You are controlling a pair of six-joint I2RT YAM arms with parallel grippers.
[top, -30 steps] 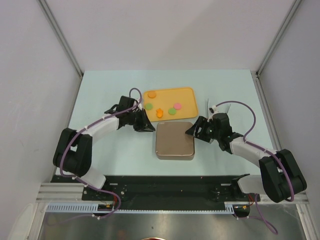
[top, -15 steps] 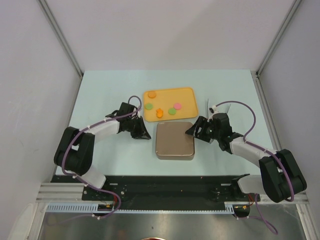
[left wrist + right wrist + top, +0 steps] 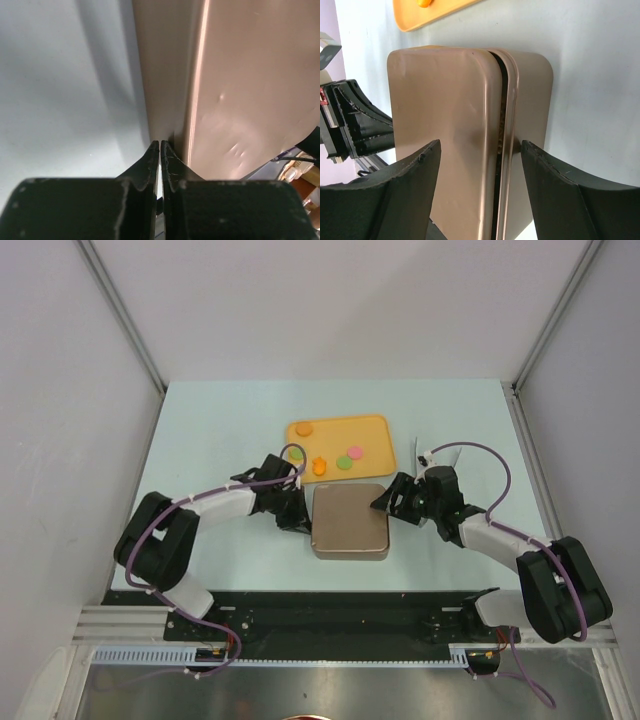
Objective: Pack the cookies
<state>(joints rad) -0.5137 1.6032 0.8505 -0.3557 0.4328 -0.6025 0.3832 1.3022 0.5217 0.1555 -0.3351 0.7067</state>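
Left end effector [image 3: 160, 145], pressed together, braces the lidded tin [image 3: 348, 520]. Right end effector [image 3: 479, 150], spread, straddles it, likely for opening.

**Left arm, one second apart.** The left end effector [image 3: 298, 523] has left the left edge of the orange tray [image 3: 372, 426]. It has swung rightward and toward the arm bases across the desk [image 3: 220, 430], ending against the left wall of the bronze tin [image 3: 349, 522]. In the wrist view its tips sit at the foot of that wall, apparently touching it. Its purple cable [image 3: 291, 452] now crosses the tray's left corner.
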